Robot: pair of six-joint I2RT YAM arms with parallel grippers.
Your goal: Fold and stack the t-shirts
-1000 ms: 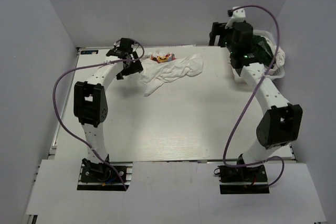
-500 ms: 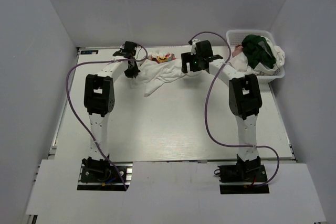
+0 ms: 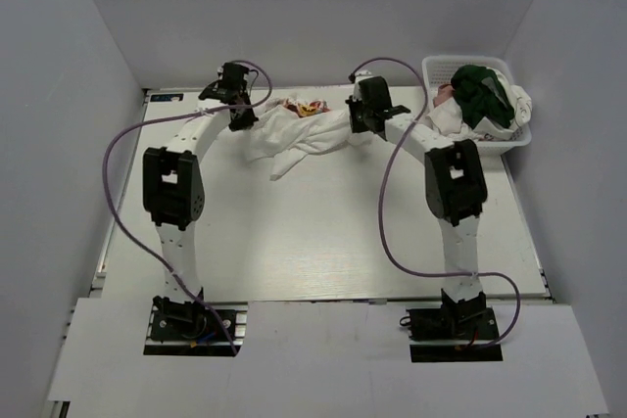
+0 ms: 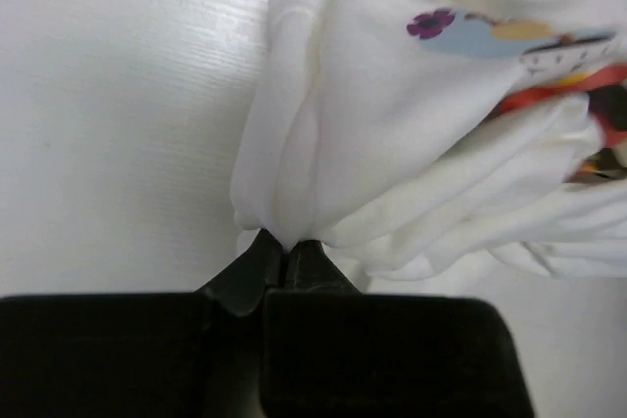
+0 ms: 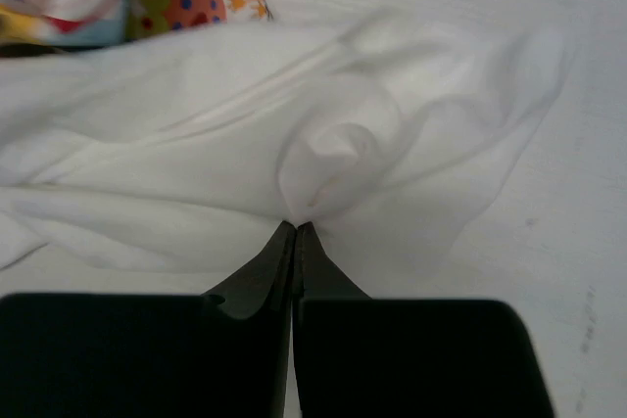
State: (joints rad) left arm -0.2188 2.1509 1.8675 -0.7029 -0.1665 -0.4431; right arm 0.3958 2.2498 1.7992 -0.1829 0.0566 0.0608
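A white worktop (image 3: 323, 232) is seen from above. The left arm (image 3: 171, 188) and right arm (image 3: 453, 183), white with black joints, reach from its near edge toward its far edge. A crumpled white shirt (image 3: 309, 134) with a small multicoloured print lies near the middle of the far edge, bunched into folds, with one tail trailing toward the centre of the worktop. The left gripper (image 4: 287, 247) is closed on a pinch of cloth at the shirt's left end. Its wrist view shows white folds gathered at the black fingertips, with the print, a purple flower and red and orange shapes, just beyond. The right gripper (image 5: 296, 232) is likewise clamped on a small bump of cloth at the shirt's right end, and the print sits at the upper left of its view. A white lattice basket (image 3: 438, 68) sits at the far right corner. It holds a dark green shirt (image 3: 480, 90) on top, a bit of pink shirt (image 3: 443, 95) at its left side and white cloth (image 3: 521, 105) at its right.
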